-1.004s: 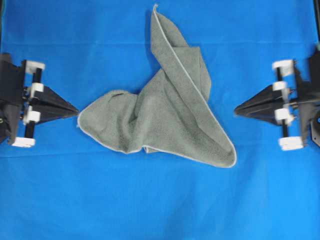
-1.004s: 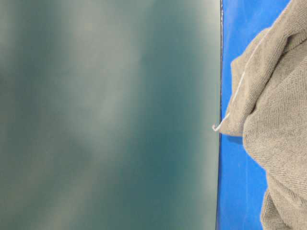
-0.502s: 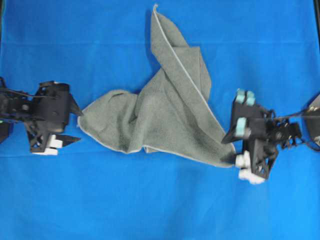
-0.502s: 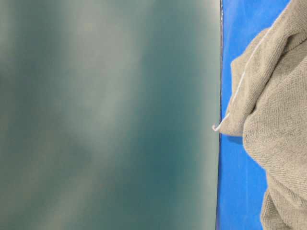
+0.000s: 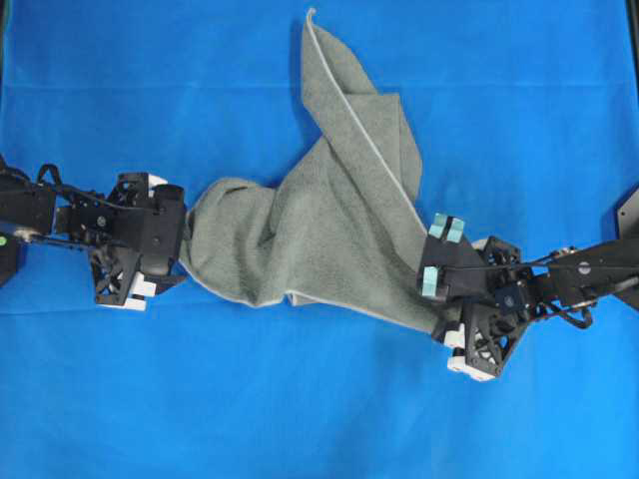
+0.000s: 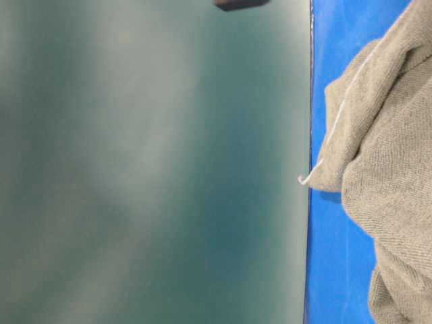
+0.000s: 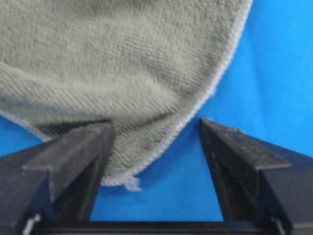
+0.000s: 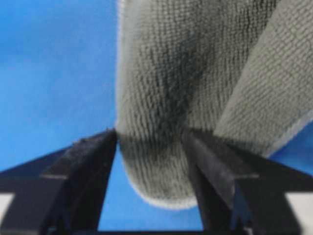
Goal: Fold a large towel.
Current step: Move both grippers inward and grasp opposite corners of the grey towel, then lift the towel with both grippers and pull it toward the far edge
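Note:
The large towel (image 5: 329,230) lies crumpled on the blue table cloth (image 5: 300,399), grey-green with a pale hem, one long point reaching the far edge. My left gripper (image 5: 184,254) is at its left corner, open. In the left wrist view the rounded towel corner (image 7: 122,169) sits between the fingers of the left gripper (image 7: 154,125), close against the left finger (image 7: 73,152). My right gripper (image 5: 446,311) is open over the towel's front right corner. In the right wrist view that corner (image 8: 156,176) hangs between the fingers of the right gripper (image 8: 150,134), against the right finger (image 8: 210,166).
The table-level view shows the towel (image 6: 385,169) bunched at the right, a blurred grey-green surface filling the left, and a dark object (image 6: 239,3) at the top edge. Blue cloth covers the whole table around the towel.
Both grippers went from shut at the table's sides to open. Each arm moved in toward the towel, and each gripper now straddles a towel corner. The towel's left end bunched slightly.

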